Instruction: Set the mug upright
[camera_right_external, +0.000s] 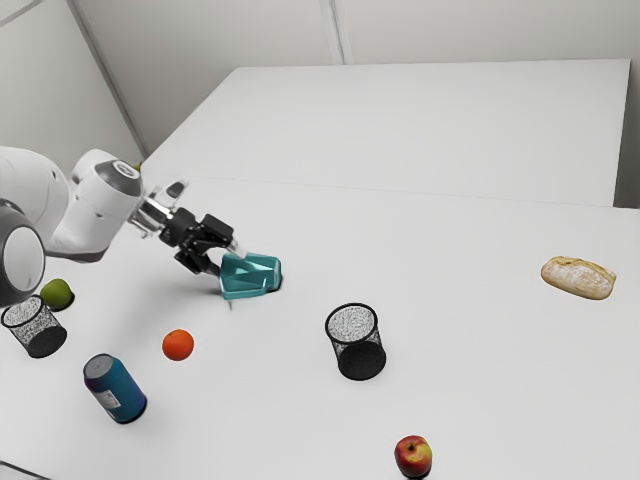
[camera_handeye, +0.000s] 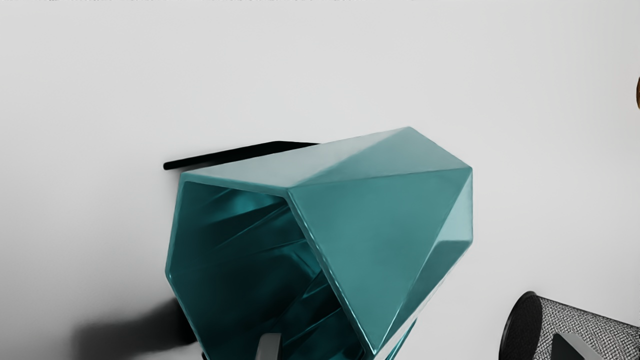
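Observation:
The teal faceted mug lies on its side on the white table, its mouth toward the arm. At that mouth end is my gripper, with its two fingers apart. In the wrist view the mug shows its dark hollow inside and one long outer side. My gripper is spread wide there, one fingertip in front of the mouth and the other out past the mug's outer wall. Whether the first tip is inside the mug I cannot tell. The mug's underside is hidden.
A black mesh cup stands beyond the mug, with an orange and a blue can nearer. Farther off are an apple and bread. Another mesh cup and a green fruit sit by the arm.

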